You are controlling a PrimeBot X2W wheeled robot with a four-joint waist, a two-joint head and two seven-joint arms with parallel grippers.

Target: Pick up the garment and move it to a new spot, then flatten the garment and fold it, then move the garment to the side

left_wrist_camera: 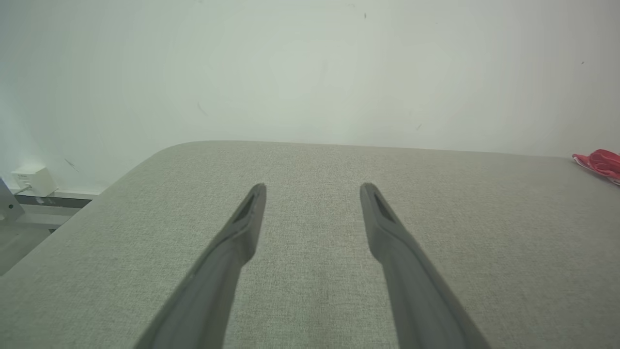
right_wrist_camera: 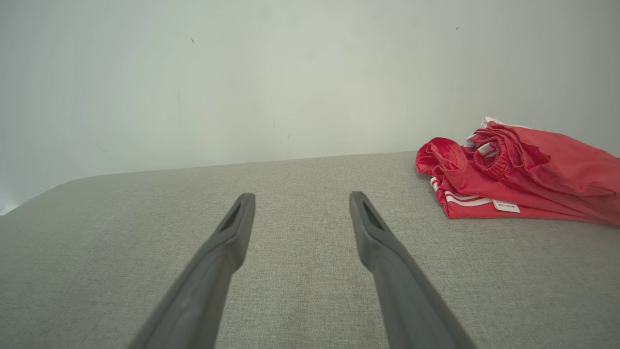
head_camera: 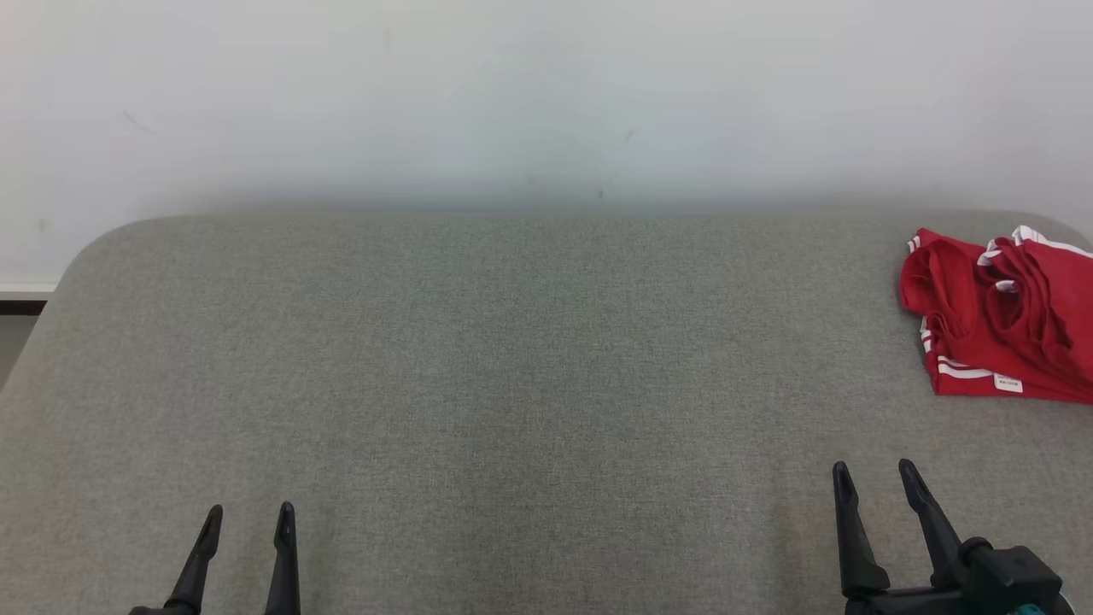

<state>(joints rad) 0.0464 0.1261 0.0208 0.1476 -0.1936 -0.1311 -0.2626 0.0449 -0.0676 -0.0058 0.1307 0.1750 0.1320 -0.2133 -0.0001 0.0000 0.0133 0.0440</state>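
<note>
At the lower left of the head view, the left end effector [head_camera: 249,511] points up the picture from the bottom edge, its two long dark fingers parted and holding nothing. The right end effector [head_camera: 874,468] stands at the lower right, reaching a little further up and leaning slightly left, its fingers likewise spread and empty. Both hover over the grey fabric-covered desk [head_camera: 512,359], which has rounded far corners and meets a pale wall [head_camera: 512,102]. A crumpled red fabric garment with white stripes [head_camera: 1008,316] lies on the desk's far right side, cut off by the picture's right edge and well apart from both end effectors.

Along the left wrist view, the left end effector [left_wrist_camera: 314,186] hangs low over bare desk [left_wrist_camera: 145,232], wide open, with the garment [left_wrist_camera: 600,162] far off at the right edge.

From the right wrist view, the right end effector [right_wrist_camera: 302,195] is equally wide open and empty; the garment [right_wrist_camera: 523,174] lies ahead to its right, a small white label [right_wrist_camera: 506,206] showing on its near edge.
</note>
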